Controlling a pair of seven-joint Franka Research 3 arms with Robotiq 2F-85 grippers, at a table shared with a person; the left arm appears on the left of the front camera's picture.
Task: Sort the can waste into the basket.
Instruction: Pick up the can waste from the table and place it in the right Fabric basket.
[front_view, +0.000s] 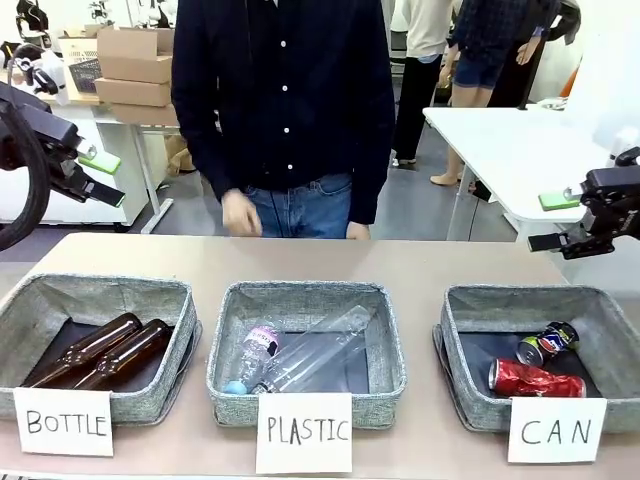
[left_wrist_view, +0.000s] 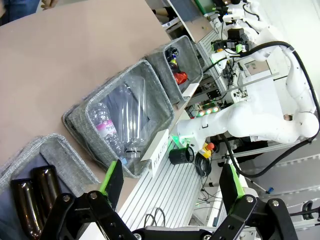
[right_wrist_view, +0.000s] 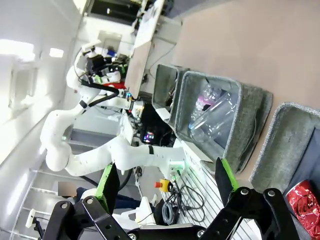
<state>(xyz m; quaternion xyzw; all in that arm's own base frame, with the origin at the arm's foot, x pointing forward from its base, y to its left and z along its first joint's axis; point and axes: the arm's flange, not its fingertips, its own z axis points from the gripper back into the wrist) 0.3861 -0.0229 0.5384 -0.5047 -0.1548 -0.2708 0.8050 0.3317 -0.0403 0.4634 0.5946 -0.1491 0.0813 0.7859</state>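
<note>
Basket (front_view: 470, 340), grey woven fabric, rectangular, dark floor, white card lettered "CAN" at its front, standing rightmost of three like bins on the tan table (front_view: 400, 262); inside lie a red can (front_view: 535, 379), crumpled and on its side, and a dark blue can (front_view: 548, 342) just behind it, its print too small to read. Left gripper (left_wrist_view: 170, 187) and right gripper (right_wrist_view: 167, 182): black, green-padded fingers spread wide, nothing between them, both raised off the table at its outer ends. Middle bin (front_view: 232, 330) holds clear plastic bottles (front_view: 300, 360), their outlines hard to separate; left bin (front_view: 30, 310) holds brown glass bottles (front_view: 110, 352), partly hidden by its card.
</note>
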